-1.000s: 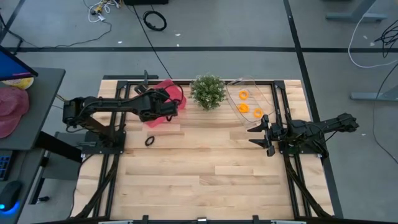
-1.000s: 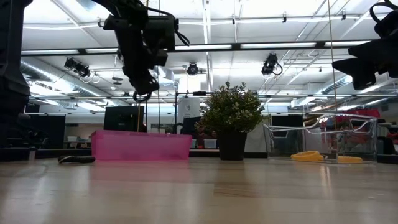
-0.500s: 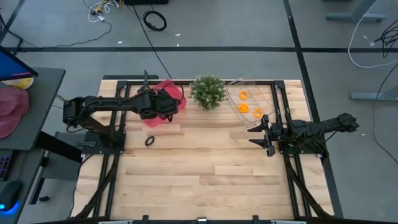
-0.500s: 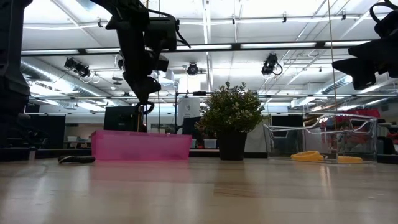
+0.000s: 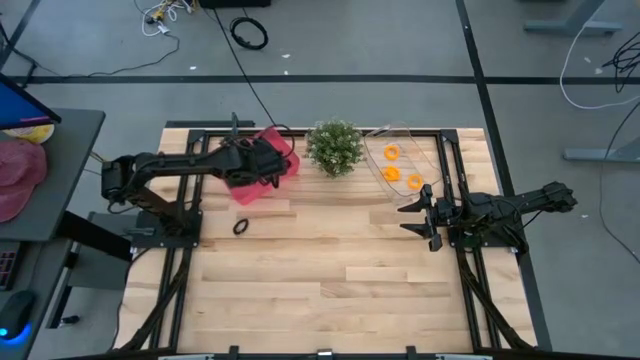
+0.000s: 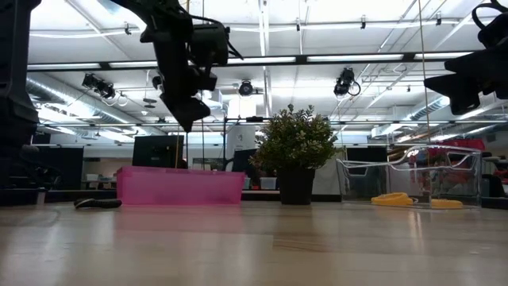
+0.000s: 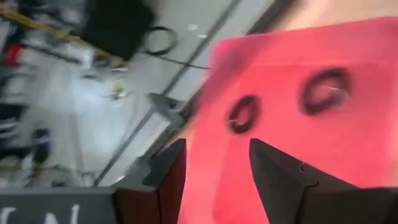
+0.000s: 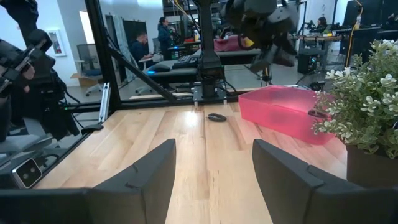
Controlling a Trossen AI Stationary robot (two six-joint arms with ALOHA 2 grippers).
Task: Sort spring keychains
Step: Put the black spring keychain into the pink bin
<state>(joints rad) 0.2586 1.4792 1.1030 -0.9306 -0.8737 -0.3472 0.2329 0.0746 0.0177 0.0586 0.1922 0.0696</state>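
Note:
My left gripper (image 5: 270,170) (image 6: 189,123) hangs open above the pink tray (image 5: 280,150) (image 6: 178,187) at the far left, touching nothing. In its wrist view, two black spring keychains (image 7: 242,115) (image 7: 323,90) lie flat on the tray's floor (image 7: 348,155) beyond the open fingers. Another black keychain (image 5: 240,227) (image 6: 99,203) (image 8: 216,117) lies on the wood near the tray. Three orange keychains (image 5: 392,152) (image 5: 392,173) (image 5: 415,182) lie in the clear tray (image 5: 405,135). My right gripper (image 5: 420,215) (image 8: 214,186) waits open at the table's right side.
A potted plant (image 5: 334,148) (image 6: 295,151) stands between the pink tray and the clear tray at the far edge. The near half of the wooden table (image 5: 330,290) is bare boards. People sit at desks in the room beyond (image 8: 146,46).
My left gripper has opened above the pink tray and let go of a black keychain that hung at its fingertips a second ago; the ring no longer shows there. The wrist has turned a little in place.

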